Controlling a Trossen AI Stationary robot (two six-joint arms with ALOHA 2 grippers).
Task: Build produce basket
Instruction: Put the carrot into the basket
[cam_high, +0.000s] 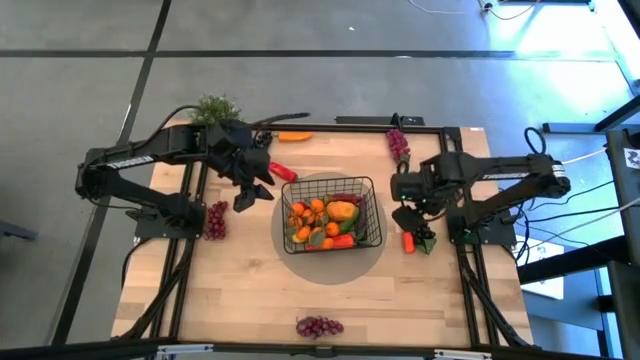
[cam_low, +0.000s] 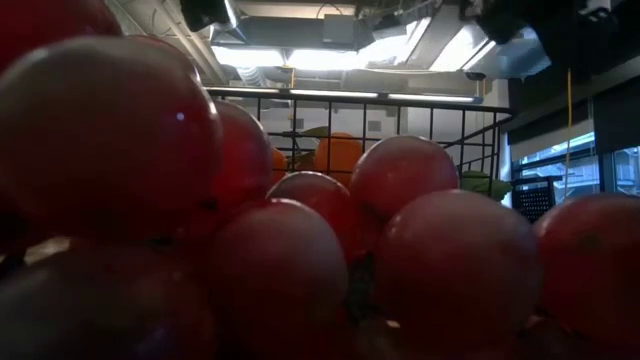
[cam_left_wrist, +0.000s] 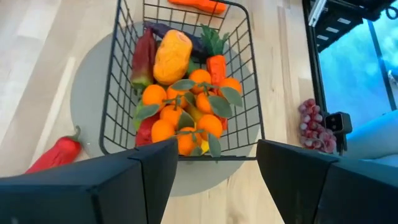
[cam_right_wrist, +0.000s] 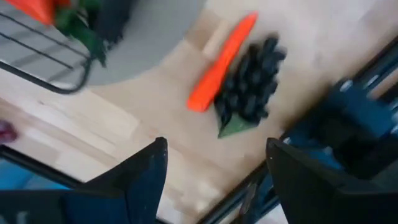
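The black wire basket (cam_high: 331, 212) stands on a round grey mat (cam_high: 300, 262) at the table's middle and holds oranges (cam_left_wrist: 186, 112), a yellow piece, a red pepper and a carrot. My left gripper (cam_high: 255, 192) is open and empty above the table just left of the basket; its wrist view (cam_left_wrist: 217, 168) looks down on the basket. My right gripper (cam_high: 410, 216) is open and empty just right of the basket, above a carrot (cam_right_wrist: 221, 65) and a bunch of dark grapes (cam_right_wrist: 249, 84) that lie side by side on the table.
A loose red pepper (cam_high: 282, 172) lies by the left gripper. A carrot (cam_high: 293, 137) and purple grapes (cam_high: 398, 144) lie at the far edge. More grapes lie at the left (cam_high: 215, 220) and near the front edge (cam_high: 318, 326), filling the low view (cam_low: 300, 230). A leafy plant (cam_high: 215, 108) stands far left.
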